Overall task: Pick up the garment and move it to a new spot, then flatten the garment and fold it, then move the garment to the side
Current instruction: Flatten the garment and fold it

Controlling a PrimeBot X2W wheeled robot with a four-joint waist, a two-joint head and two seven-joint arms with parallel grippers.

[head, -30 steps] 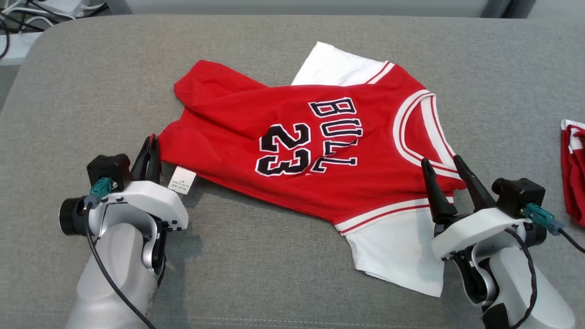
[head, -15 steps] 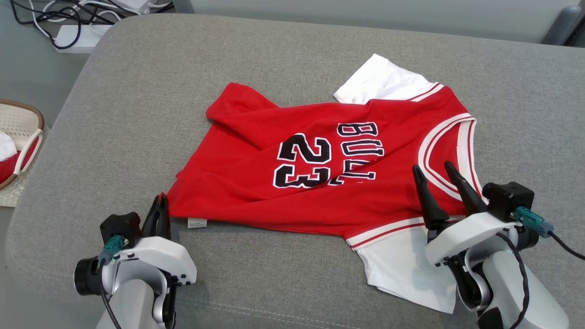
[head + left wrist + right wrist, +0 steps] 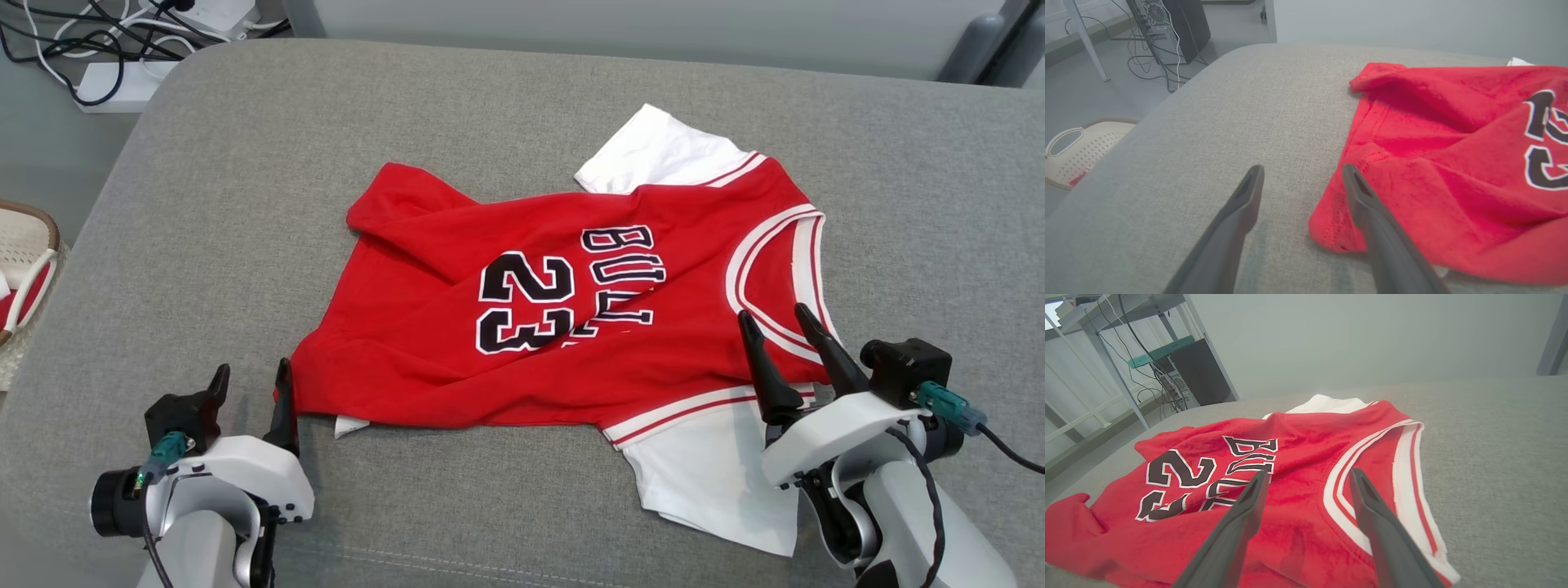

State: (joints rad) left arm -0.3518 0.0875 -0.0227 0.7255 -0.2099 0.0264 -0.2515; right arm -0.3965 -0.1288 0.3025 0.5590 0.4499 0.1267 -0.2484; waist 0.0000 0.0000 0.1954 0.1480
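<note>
Your red jersey (image 3: 555,327) lies rumpled mid-way across the grey cushion (image 3: 245,204). Left gripper (image 3: 251,374) — jaws wide, empty, beside the hem corner. Right gripper (image 3: 774,317) — wide, empty, over the neckline.

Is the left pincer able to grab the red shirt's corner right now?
Probably yes. The left pincer is open right beside the near corner of the red shirt, and nothing lies between them.
</note>
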